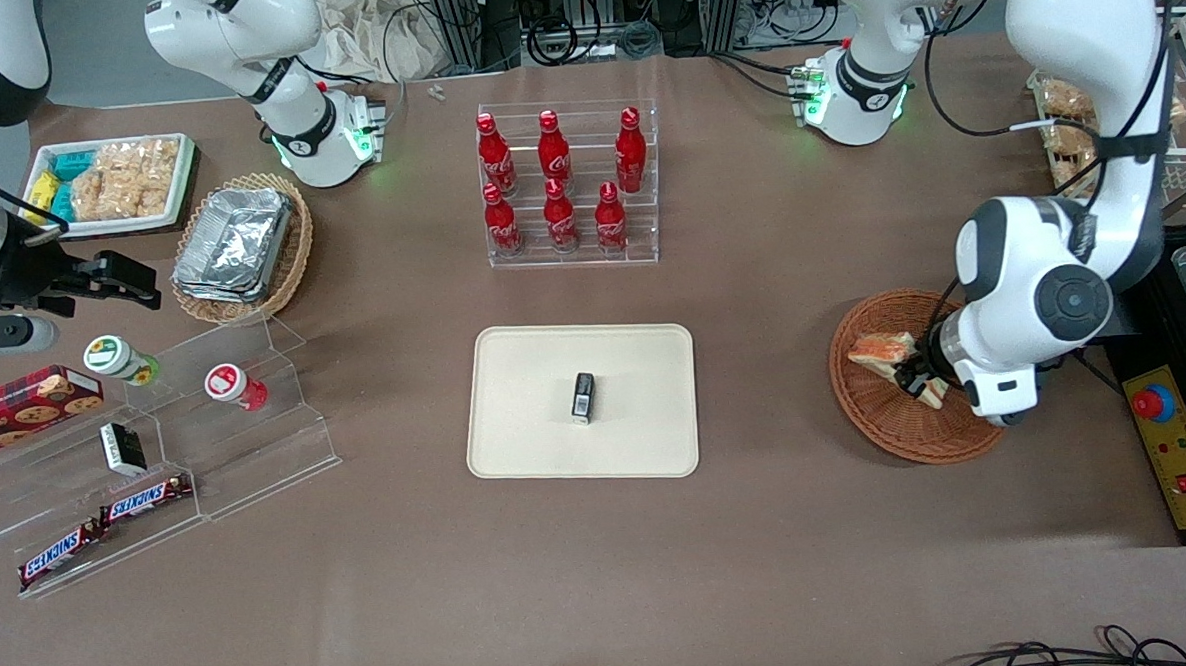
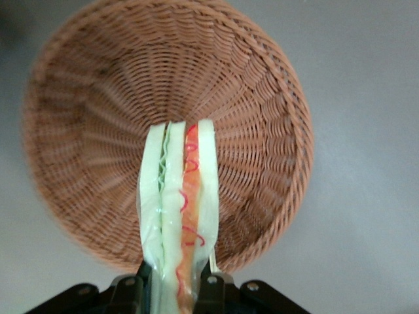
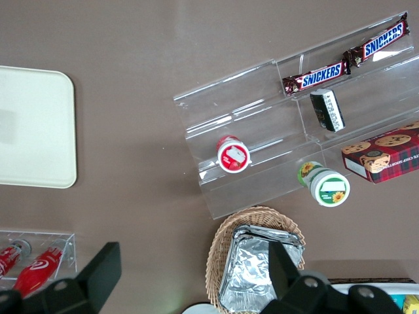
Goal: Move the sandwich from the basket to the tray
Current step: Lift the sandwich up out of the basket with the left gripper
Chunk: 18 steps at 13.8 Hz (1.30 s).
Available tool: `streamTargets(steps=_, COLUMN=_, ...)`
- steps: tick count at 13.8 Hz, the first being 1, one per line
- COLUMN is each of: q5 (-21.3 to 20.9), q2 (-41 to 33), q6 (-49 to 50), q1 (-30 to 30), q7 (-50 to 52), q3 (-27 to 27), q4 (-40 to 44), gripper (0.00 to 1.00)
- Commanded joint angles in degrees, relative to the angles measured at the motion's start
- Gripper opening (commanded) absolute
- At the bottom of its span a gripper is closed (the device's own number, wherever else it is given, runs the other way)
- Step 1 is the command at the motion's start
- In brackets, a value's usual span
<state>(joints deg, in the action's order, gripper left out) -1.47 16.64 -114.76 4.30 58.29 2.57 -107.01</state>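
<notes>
The sandwich (image 1: 884, 348), a wedge of white bread with green and orange-red layers, is held edge-on between the fingers of my left gripper (image 1: 918, 384). In the left wrist view the gripper (image 2: 177, 291) is shut on the sandwich (image 2: 178, 196), which hangs above the round reddish-brown wicker basket (image 2: 91, 131). The basket (image 1: 862, 411) lies toward the working arm's end of the table. The cream-beige tray (image 1: 525, 376) lies flat at mid-table, apart from the basket, and its corner shows in the right wrist view (image 3: 33, 124).
A small dark box (image 1: 583, 396) stands on the tray. A clear rack of red bottles (image 1: 568, 184) stands farther from the camera than the tray. A yellow control box (image 1: 1173, 443) lies beside the basket. Acrylic shelves with snacks (image 1: 148, 463) lie toward the parked arm's end.
</notes>
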Motion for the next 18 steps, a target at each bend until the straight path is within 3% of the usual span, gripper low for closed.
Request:
streamTargets(steps=1, q5=-1.3, q2=-1.3, q6=12.4, q1=0.5, q7=-2.7, q3=-0.3, q4=10.0, gripper=0.0)
streamTargets(steps=7, q5=-0.3, q2=-1.0, q6=27.6, q1=0.5, q7=-18.5, q3=1.6, q4=26.0, gripper=0.0)
streamTargets(steps=11, q5=-0.5, q2=-1.3, q6=28.0, q1=0.6, q7=-27.1, q3=6.9, q4=25.9, gripper=0.0)
streamTargets(steps=16, q5=-1.1, q2=0.0, q6=27.6, q1=1.9, q7=-27.4, q3=16.7, q4=25.8, gripper=0.0)
streamTargets(steps=18, q5=-1.6, q2=2.8, q6=26.4, q1=5.0, q7=-26.4, q3=17.7, q4=26.1, gripper=0.0)
